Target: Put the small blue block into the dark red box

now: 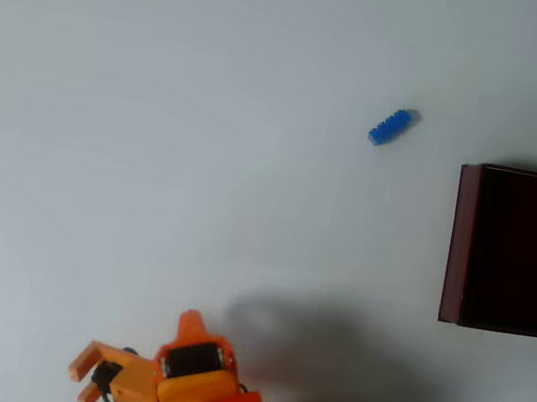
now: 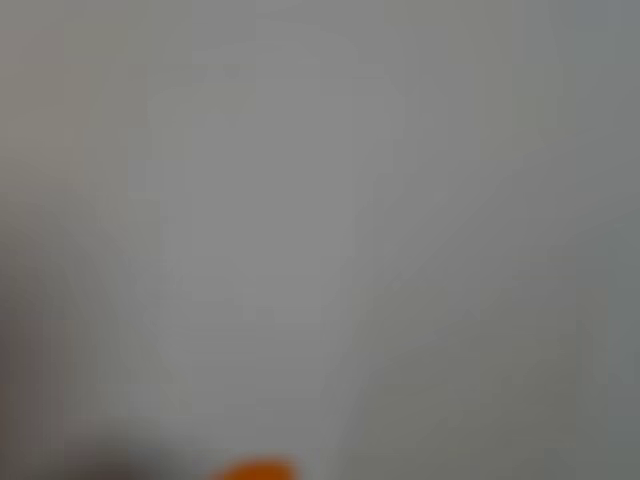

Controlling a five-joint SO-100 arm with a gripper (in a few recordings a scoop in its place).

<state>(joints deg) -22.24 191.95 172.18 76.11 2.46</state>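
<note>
Block: the small blue block [image 1: 393,128] lies alone on the pale surface [image 1: 159,124] in the overhead view, upper right of centre, long axis tilted, studded edge just readable; its right tip looks paler, detail too small to resolve.
Box: the dark red box [image 1: 460,240] sits at the right edge, cut off by the frame on its right side; maroon left wall visible, interior near-black, contents cannot be made out.
Block vs box: apart, not touching; block is left of and beyond the box's far-left corner.
Arm: orange arm [image 1: 86,379] with the jaws at the bottom edge, left of centre, partly cropped; well apart from both block and box.
Jaws state: shut, holding nothing.
Shadow: soft grey patch on the surface right of the arm.
Wrist view: heavily blurred grey field; an orange sliver [image 2: 255,470] at the bottom edge, identity cannot be told.
Top right corner, overhead: small dark shape, cropped, unidentifiable.
</note>
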